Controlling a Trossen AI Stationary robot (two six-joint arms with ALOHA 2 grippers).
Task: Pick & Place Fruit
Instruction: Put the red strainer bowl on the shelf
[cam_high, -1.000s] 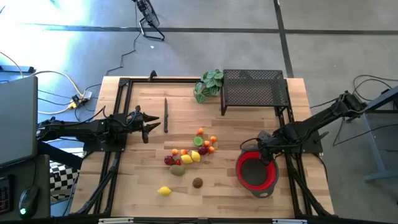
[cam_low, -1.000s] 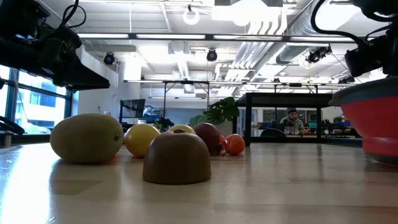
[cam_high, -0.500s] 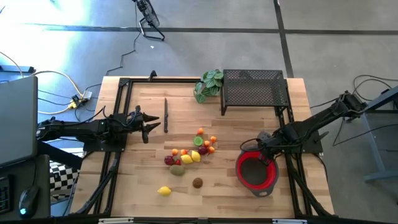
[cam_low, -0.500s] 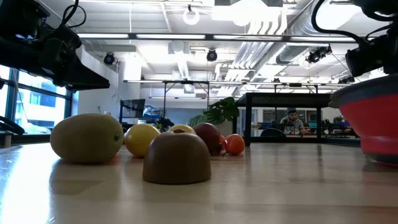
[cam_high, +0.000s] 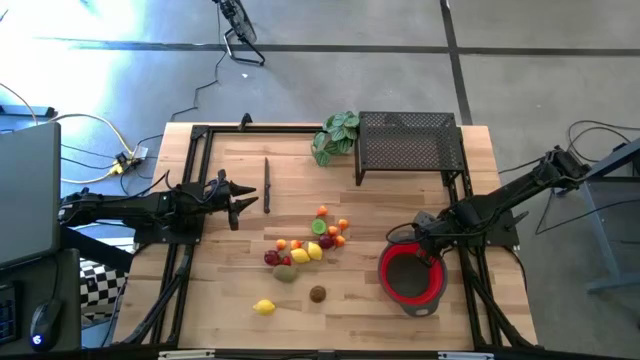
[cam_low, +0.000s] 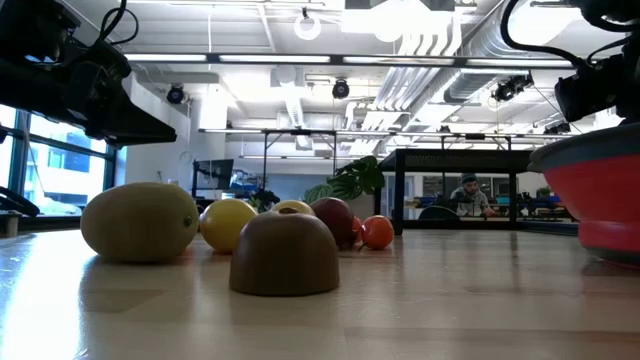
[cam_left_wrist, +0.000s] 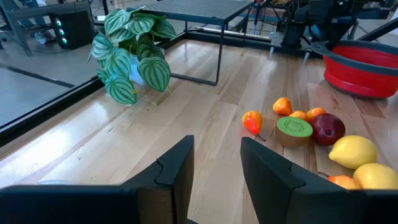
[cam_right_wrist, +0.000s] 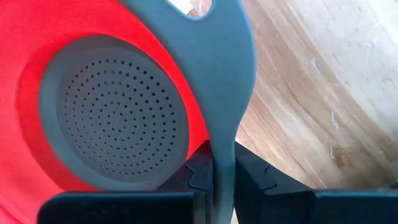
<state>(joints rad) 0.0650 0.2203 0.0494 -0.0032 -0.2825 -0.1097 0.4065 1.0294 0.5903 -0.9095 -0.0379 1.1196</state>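
Left hand (cam_high: 240, 205) waits with fingers narrowly apart, empty, above the table (cam_high: 230, 270), left of the fruit (cam_high: 310, 250). About a dozen pieces lie mid-table: three lemons, oranges, a kiwi half, none yet in the one red colander bowl (cam_high: 412, 280). Right hand (cam_right_wrist: 213, 180) has just pinched shut on the bowl's grey handle (cam_right_wrist: 217, 74), apparently to reposition it.

In the low view the picture's right edge is cutting off the red bowl (cam_low: 600, 200); the brown fruit (cam_low: 284, 253) is hiding fruits behind it.

no text, label or number can be read anywhere
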